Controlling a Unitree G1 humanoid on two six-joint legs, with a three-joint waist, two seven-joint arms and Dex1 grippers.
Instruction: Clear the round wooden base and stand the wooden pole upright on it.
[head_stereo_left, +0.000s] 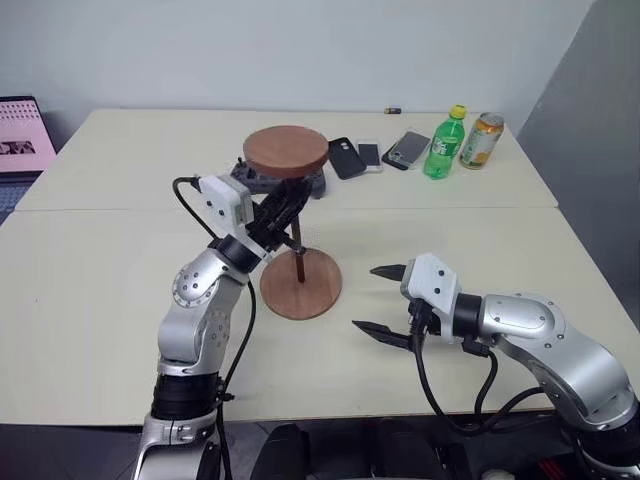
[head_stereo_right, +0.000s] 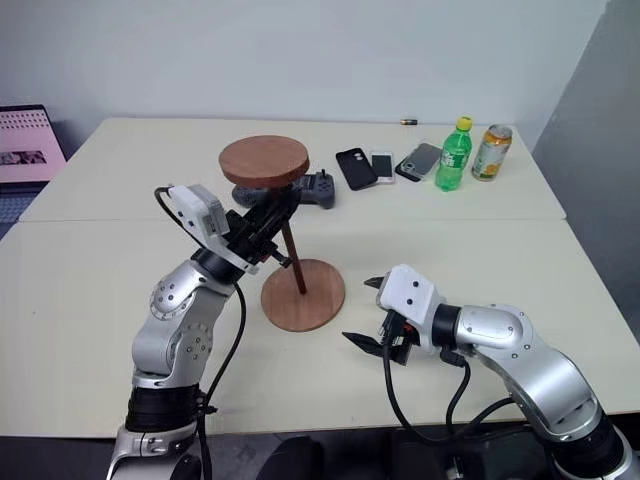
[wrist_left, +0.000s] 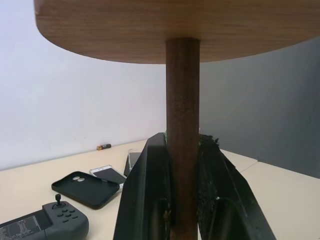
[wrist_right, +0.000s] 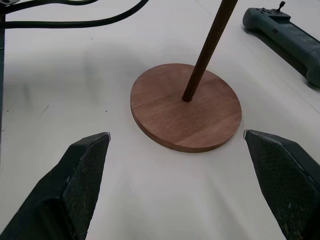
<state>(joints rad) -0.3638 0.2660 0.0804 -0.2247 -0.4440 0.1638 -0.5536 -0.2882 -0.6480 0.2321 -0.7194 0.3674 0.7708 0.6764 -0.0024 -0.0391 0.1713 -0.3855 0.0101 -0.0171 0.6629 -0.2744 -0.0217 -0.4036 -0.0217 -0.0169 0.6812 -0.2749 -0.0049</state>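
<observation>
Left gripper (head_stereo_right: 268, 232) is seen clamped on the shaft of the wooden pole (head_stereo_right: 292, 255), which is held slightly tilted with its disc end uppermost and its lower tip set at the centre of the round wooden base (head_stereo_right: 303, 294). Right gripper (head_stereo_left: 379, 300) is held with its fingers spread wide and empty, near the base on the robot's right and apart from it. On the table (head_stereo_left: 90, 290), beyond the base, a grey game controller (head_stereo_right: 322, 189), phones and a green bottle (head_stereo_right: 453, 155) are noted.

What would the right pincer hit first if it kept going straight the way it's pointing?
Probably the round wooden base, lying straight ahead between the open right pincer tips, with the pole standing in its middle.
</observation>
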